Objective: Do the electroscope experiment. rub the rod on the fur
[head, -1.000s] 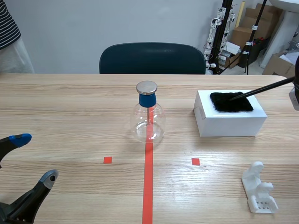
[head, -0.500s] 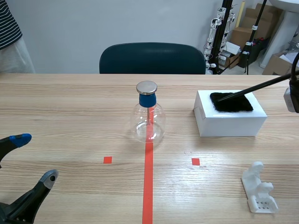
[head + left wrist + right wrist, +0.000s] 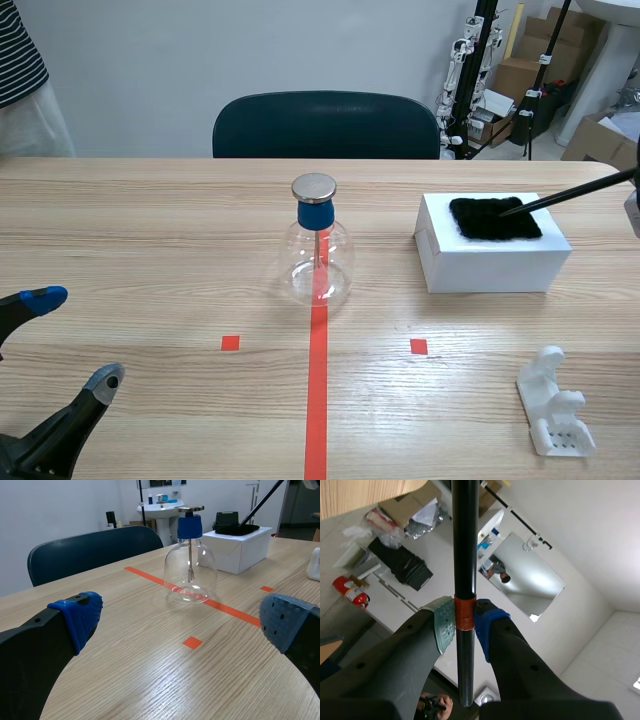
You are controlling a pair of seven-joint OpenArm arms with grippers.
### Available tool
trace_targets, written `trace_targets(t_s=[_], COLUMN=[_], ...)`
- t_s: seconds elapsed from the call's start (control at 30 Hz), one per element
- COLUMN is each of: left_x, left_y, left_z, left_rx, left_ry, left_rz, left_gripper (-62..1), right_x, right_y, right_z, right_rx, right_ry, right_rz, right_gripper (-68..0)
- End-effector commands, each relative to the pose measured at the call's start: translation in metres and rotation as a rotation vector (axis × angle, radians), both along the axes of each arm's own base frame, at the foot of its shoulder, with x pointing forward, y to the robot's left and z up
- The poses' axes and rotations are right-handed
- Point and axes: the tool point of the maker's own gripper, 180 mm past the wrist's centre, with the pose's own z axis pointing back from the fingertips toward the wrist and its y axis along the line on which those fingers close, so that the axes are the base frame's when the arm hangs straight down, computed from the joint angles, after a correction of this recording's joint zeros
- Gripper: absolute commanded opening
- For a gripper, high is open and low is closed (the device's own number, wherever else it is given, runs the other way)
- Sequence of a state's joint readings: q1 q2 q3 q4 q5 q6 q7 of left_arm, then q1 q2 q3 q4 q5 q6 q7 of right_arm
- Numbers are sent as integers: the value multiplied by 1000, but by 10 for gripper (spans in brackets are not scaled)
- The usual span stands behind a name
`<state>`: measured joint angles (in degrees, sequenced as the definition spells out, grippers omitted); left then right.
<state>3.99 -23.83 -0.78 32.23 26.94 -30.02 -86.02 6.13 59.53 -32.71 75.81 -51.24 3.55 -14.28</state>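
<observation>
The right gripper (image 3: pixel 465 625) is pinched tight on the black rod (image 3: pixel 467 540), its grey-green and blue pads pressing either side of an orange-red band on the shaft. From there the rod slants down over the table (image 3: pixel 150 230) until its far end touches the black fur (image 3: pixel 495 219), which lies on top of a white box (image 3: pixel 490 266). Near the box, toward the table's middle, stands the glass electroscope (image 3: pixel 318 250) with its blue collar and metal cap. A white stand (image 3: pixel 555 405) sits nearer the robot. The left gripper (image 3: pixel 181 622) is spread wide, holding nothing, low over the table and well short of the electroscope.
</observation>
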Motion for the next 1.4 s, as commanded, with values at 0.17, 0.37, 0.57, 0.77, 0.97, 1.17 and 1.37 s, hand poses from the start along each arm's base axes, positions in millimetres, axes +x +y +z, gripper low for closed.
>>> trace_targets(t_s=[0.17, 0.37, 0.57, 0.77, 0.97, 1.17, 1.37], left_x=[0, 0, 0, 0, 0, 0, 0], left_y=[3, 3, 3, 3, 3, 3, 3], left_z=[14, 14, 14, 14, 14, 14, 14], left_rx=[-32, -32, -32, -32, -32, -32, -32], left_ry=[-57, -57, -57, -57, -57, -57, -57], left_rz=[3, 3, 3, 3, 3, 3, 3], left_gripper=[14, 14, 14, 14, 14, 14, 14], right_x=[11, 10, 5, 12, 13, 7, 7], right_y=[12, -5, -13, 13, 13, -10, -14], right_z=[19, 24, 18, 21, 25, 20, 24], right_rx=[18, -26, -49, 19, 19, -42, -54], right_ry=[-49, -72, -26, -61, -84, -38, -52], right_rz=[90, 3, -37, 91, 91, -20, -30], right_gripper=[-677, -677, -677, -677, -677, -677, -677])
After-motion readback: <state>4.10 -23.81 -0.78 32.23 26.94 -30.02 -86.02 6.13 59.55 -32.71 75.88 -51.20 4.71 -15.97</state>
